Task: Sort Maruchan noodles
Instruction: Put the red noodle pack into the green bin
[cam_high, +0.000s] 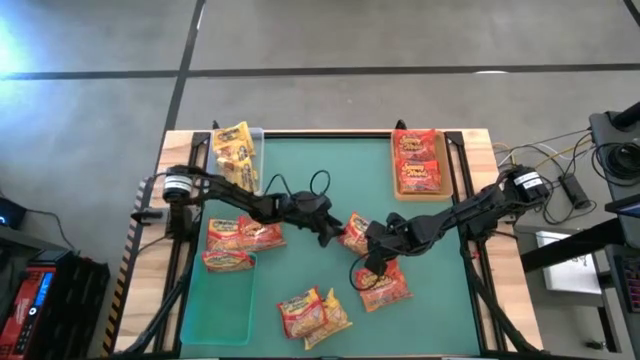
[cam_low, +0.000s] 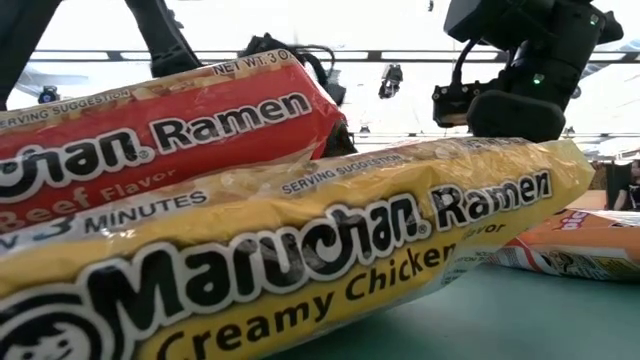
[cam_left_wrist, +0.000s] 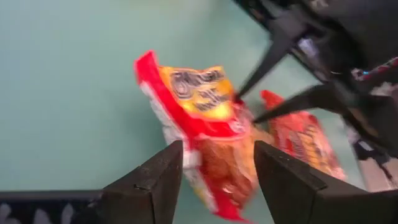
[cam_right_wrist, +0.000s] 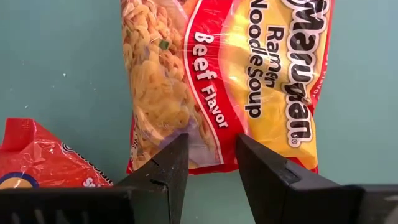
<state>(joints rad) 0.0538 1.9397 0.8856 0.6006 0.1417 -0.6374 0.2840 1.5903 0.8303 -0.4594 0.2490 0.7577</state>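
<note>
Maruchan noodle packets lie scattered on the green mat (cam_high: 430, 300). My left gripper (cam_left_wrist: 217, 152) is open at mid-table, its fingers on either side of the near end of a red and yellow packet (cam_left_wrist: 199, 118), also seen from above (cam_high: 355, 233). My right gripper (cam_right_wrist: 211, 140) is open and tipped steeply down over the end edge of the same packet, a flat Beef Flavor one. My right gripper's fingers (cam_left_wrist: 273, 56) show beyond this packet in the left wrist view. My left gripper has the packet's near end (cam_left_wrist: 214, 168) between its open fingers, coming in low from the table's left; whether the fingers touch it cannot be told. My right gripper stands over the Beef packet's end edge (cam_right_wrist: 211, 163); whether a fingertip touches it cannot be told.
A tray of yellow packets (cam_high: 235, 150) stands at the far left, and a tray of red ones (cam_high: 418, 162) at the far right. Loose packets lie at the left (cam_high: 232, 245). At the front edge lie a red Beef packet (cam_low: 160, 130) and a yellow Creamy Chicken packet (cam_low: 300, 270).
</note>
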